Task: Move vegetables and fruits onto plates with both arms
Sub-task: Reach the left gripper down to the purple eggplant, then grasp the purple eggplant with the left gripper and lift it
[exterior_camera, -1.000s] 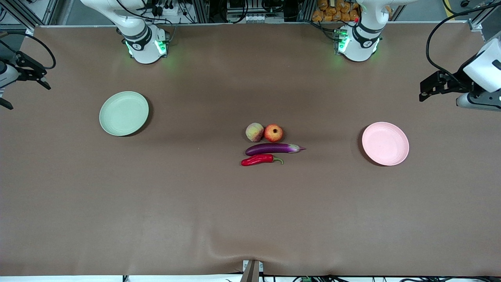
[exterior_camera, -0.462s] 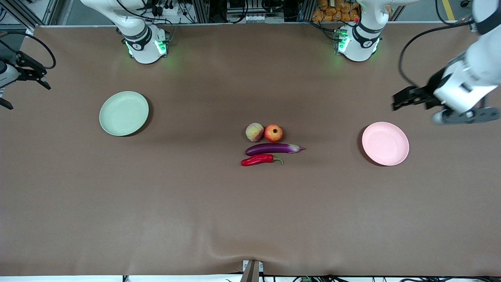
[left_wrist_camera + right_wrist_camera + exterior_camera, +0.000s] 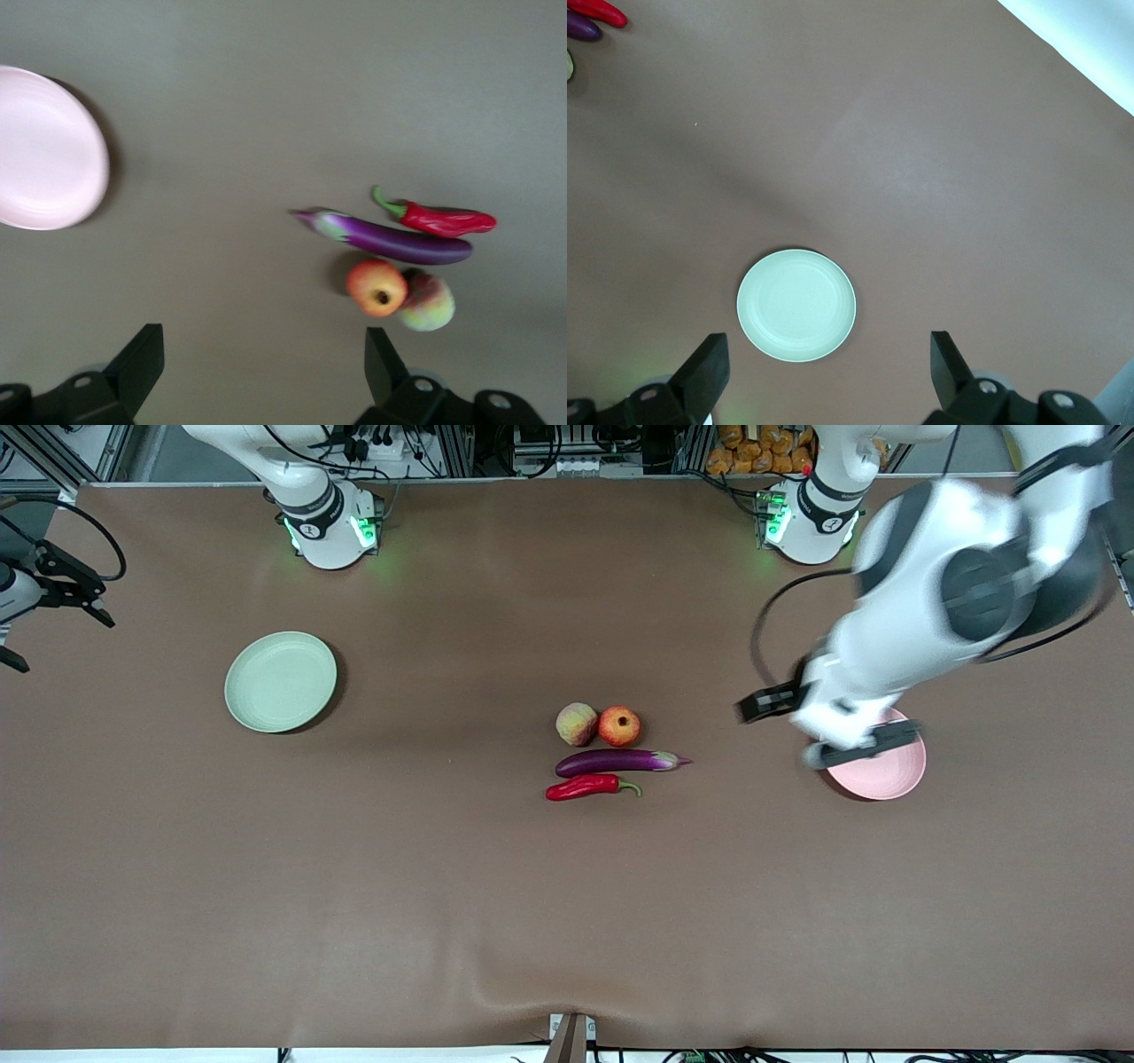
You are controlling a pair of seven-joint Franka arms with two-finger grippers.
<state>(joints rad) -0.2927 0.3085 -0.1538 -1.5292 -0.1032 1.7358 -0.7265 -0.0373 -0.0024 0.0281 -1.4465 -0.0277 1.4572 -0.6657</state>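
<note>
White left arm has swung in, its gripper (image 3: pixel 753 707) spread open beside the pink plate (image 3: pixel 890 774).

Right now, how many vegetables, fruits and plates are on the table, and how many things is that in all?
Vegetables: 2, the eggplant and the chili pepper.
Fruits: 2, the peach and the red fruit.
Plates: 2, the green plate and the pink plate.
Total: 6.
</note>
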